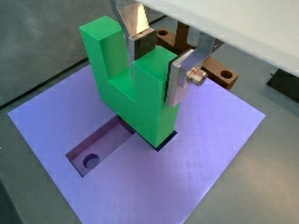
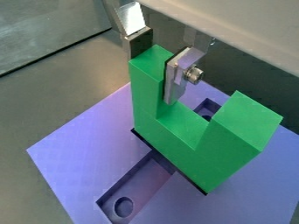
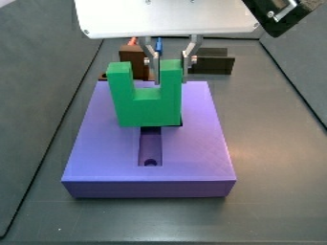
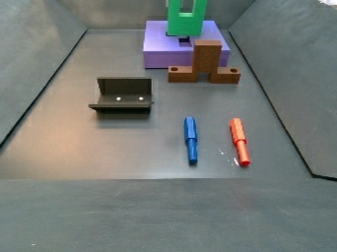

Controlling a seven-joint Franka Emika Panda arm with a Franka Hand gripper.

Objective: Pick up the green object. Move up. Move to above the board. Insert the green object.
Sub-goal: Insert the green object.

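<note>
Gripper point(image 1: 159, 63) pinching one prong of the green object point(image 1: 131, 83), its base in the board point(image 1: 211, 149) recess — contact hidden, brown block point(image 3: 132, 53) at 12 o'clock, half hidden.

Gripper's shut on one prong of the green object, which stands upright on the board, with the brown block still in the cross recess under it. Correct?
Not quite: the brown block sits on the floor beside the board, as a side view shows. The gripper does clamp a prong of the green object.

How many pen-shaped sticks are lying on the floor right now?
2. A blue stick and a red stick lie side by side on the floor, beyond the brown block, away from the gripper. The board might hide others.
</note>
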